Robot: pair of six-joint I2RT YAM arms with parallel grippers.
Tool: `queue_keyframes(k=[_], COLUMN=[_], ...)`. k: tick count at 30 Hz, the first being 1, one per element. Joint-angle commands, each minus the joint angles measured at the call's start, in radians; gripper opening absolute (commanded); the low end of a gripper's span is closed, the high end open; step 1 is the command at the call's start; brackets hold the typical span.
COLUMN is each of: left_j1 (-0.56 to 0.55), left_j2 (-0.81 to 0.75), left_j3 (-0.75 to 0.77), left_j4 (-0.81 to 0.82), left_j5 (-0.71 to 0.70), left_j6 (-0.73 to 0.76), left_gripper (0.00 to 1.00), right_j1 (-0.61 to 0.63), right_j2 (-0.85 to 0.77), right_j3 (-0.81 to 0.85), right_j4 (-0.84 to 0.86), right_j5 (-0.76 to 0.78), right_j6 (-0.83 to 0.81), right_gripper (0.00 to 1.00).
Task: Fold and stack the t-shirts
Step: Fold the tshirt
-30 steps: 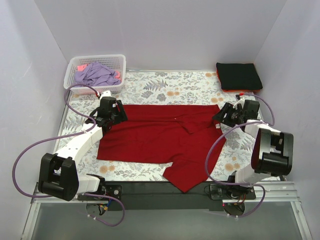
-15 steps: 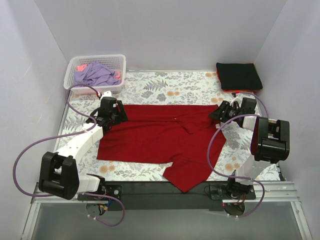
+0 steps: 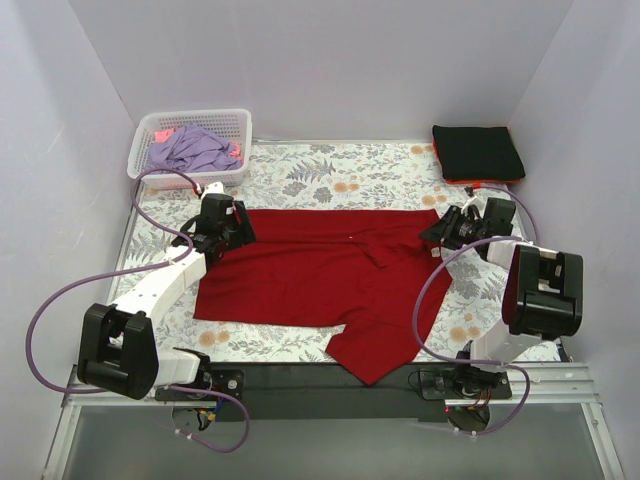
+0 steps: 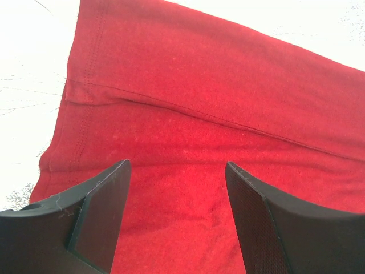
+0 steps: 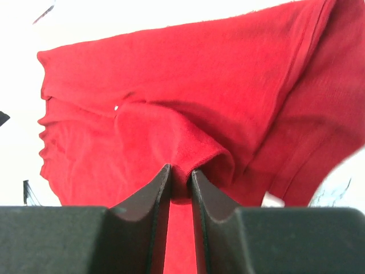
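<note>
A deep-red t-shirt (image 3: 310, 275) lies spread on the floral cloth, one flap hanging toward the near edge. My left gripper (image 3: 238, 229) is open over the shirt's left end; in the left wrist view its fingers (image 4: 97, 211) straddle flat red cloth (image 4: 188, 114). My right gripper (image 3: 437, 233) is shut on a raised fold at the shirt's right end; the right wrist view shows the pinched fold (image 5: 181, 171). A folded black shirt (image 3: 478, 152) lies on an orange-red one at the back right. Lavender and pink shirts (image 3: 190, 148) fill the basket.
The white lattice basket (image 3: 232, 122) stands at the back left corner. The floral table cloth (image 3: 330, 180) covers the table between grey walls. Purple cables loop beside both arms. A black strip runs along the near edge.
The right gripper has shifted slightly near the shirt's right edge, first left and back, then a little right again. The left arm has not moved.
</note>
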Motion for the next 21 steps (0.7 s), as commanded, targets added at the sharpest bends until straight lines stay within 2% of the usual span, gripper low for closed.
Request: queue_keyframes(k=[1, 8, 14, 17, 21], left_j1=[-0.001, -0.001, -0.002, -0.004, -0.064], left_j2=[-0.02, -0.029, -0.024, -0.021, 0.009], left_j3=[0.02, 0.019, 0.019, 0.02, 0.049], left_j4=[0.003, 0.003, 0.005, 0.014, 0.017], left_j5=[0.014, 0.025, 0.049, 0.109, 0.206], left_j6=[0.009, 0.006, 0.005, -0.005, -0.056], left_gripper=[0.66, 0.66, 0.66, 0.66, 0.66], right_j1=[-0.002, -0.001, 0.068, 0.079, 0.079], right_j2=[-0.108, -0.233, -0.277, -0.3, -0.367], right_j3=[-0.034, -0.1, -0.137, -0.141, -0.143], right_j4=[-0.1, -0.281, -0.339, -0.373, -0.371], right_j5=[0.033, 0.136, 0.061, 0.105, 0.184], right_j6=[0.014, 0.011, -0.024, -0.049, -0.052], right_gripper=[0.26, 0.27, 0.28, 0.32, 0.43])
